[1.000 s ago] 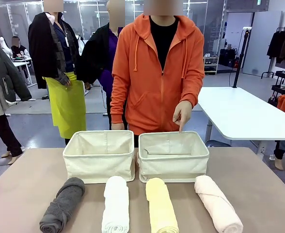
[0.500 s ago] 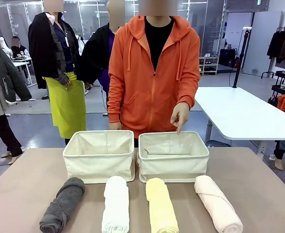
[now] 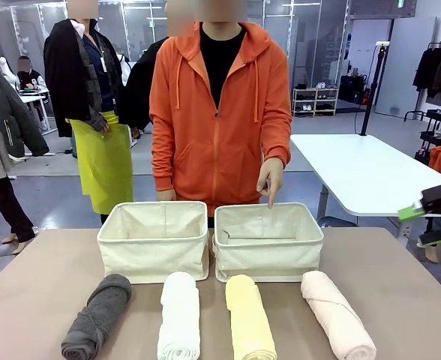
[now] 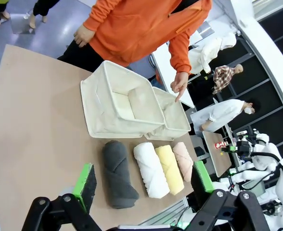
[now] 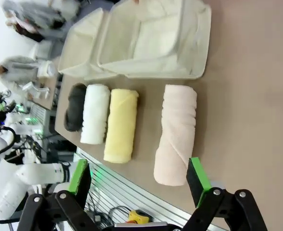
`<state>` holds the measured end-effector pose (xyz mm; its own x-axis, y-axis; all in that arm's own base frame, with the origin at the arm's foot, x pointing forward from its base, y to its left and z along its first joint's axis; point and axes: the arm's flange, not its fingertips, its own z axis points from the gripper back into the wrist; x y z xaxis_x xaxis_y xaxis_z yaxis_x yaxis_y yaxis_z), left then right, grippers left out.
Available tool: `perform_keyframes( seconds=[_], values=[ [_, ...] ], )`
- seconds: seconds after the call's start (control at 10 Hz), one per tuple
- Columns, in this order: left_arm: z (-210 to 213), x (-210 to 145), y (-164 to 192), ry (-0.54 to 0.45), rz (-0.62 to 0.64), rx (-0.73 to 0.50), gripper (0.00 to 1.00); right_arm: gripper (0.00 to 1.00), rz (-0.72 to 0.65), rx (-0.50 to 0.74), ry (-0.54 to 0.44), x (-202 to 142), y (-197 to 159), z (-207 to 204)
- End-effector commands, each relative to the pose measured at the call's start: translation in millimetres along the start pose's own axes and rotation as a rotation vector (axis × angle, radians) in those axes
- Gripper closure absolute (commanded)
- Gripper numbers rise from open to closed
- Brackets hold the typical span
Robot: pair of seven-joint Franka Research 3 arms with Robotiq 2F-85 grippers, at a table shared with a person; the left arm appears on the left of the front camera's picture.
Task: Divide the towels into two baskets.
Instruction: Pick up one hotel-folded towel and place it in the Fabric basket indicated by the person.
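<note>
4 rolled terry-cloth towels lie in 1 row on the brown desk [image 3: 40, 285], all on the near side of the 2 baskets [image 3: 269, 259]. From the left:

- 1 dark grey towel [image 3: 97, 316], farthest left of the right basket and slightly angled.
- 1 white towel [image 3: 180, 315], nearer to it.
- 1 pale yellow towel [image 3: 249, 319], its far end just before the right basket's front wall.
- 1 pale pink-beige towel [image 3: 337, 315], off the basket's right corner and angled.

There are 2 matching cream canvas baskets with soft sides. The left basket [image 3: 154, 255] sits just beside the right basket.

A person's hand [image 3: 270, 178] points 1 finger down over the right basket's far rim.

The left tool [image 4: 144, 182] and the right tool [image 5: 138, 178] each hang above the desk, jaws spread wide, gripping nothing.
</note>
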<state>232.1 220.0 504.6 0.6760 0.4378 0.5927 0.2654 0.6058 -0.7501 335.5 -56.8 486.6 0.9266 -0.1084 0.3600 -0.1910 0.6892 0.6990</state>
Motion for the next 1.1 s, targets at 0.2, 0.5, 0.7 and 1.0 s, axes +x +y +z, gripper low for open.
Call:
perform_keyframes(
  seconds=[0.2,0.5,0.7,1.0],
  values=[
    [2,1,0,-0.010,-0.012,-0.020,0.00,0.00,0.033,-0.188,0.119,-51,-1,-87],
    [2,1,0,-0.010,-0.012,-0.020,0.00,0.00,0.090,-0.312,0.177,-69,1,-139],
    [2,1,0,-0.010,-0.012,-0.020,0.00,0.00,0.113,-0.371,0.222,-82,0,-165],
    [2,1,0,-0.010,-0.012,-0.020,0.00,0.00,0.149,-0.462,0.268,-95,-7,-198]
  ],
)
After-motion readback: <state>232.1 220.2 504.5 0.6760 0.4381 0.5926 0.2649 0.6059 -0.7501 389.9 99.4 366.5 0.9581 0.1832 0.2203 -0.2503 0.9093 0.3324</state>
